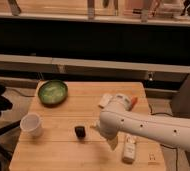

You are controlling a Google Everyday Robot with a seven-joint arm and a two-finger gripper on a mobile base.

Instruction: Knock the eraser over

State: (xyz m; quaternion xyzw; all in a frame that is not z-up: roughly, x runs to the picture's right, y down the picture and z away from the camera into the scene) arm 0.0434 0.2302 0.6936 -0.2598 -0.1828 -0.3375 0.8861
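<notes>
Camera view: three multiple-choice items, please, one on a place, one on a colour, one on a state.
1. Where is the eraser?
A. On the floor
B. On the shelf behind
C. On the table, between the cup and the pincer

2. What colour is the bowl?
A. Red
B. Green
C. Blue

3. How does the cup stand?
A. Upright, mouth up
B. Tipped on its side
C. Upside down

Key:
1 C: the eraser sits on bare wood, with the cup to its left and the pincer, at the end of the arm, to its right.
2 B: the bowl at the table's far left corner is plainly green.
3 A: the cup's round open rim faces up.
</notes>
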